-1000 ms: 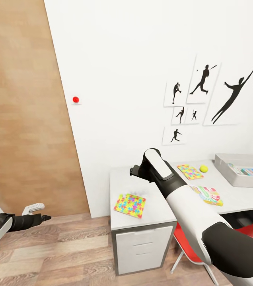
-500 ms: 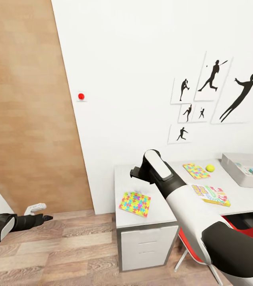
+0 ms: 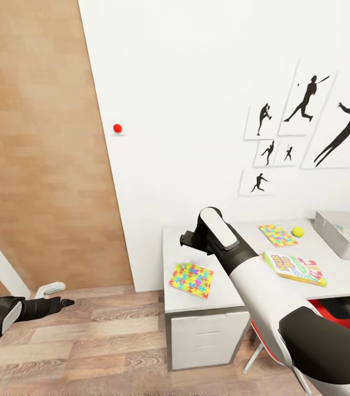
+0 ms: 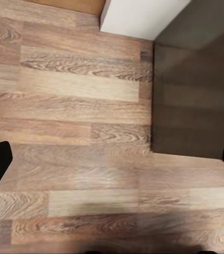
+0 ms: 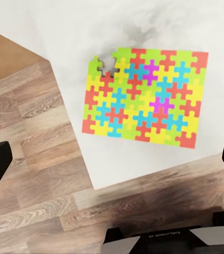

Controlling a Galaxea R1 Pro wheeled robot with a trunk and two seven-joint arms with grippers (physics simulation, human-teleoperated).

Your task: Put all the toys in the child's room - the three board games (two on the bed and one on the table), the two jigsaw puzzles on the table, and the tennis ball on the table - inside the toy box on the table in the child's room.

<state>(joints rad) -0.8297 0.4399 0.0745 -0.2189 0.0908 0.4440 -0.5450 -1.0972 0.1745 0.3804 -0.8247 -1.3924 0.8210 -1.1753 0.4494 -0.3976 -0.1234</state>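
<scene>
My toy box runs off the frame's edge beyond the tennis ball; its contents are too small to identify.

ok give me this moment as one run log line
right gripper: open, empty, above near jigsaw puzzle | left gripper: open, over floor | tennis ball, board game: on table

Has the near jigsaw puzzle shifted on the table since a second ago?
No. The near jigsaw puzzle keeps its spot by the table front corner; only the camera panned.
</scene>
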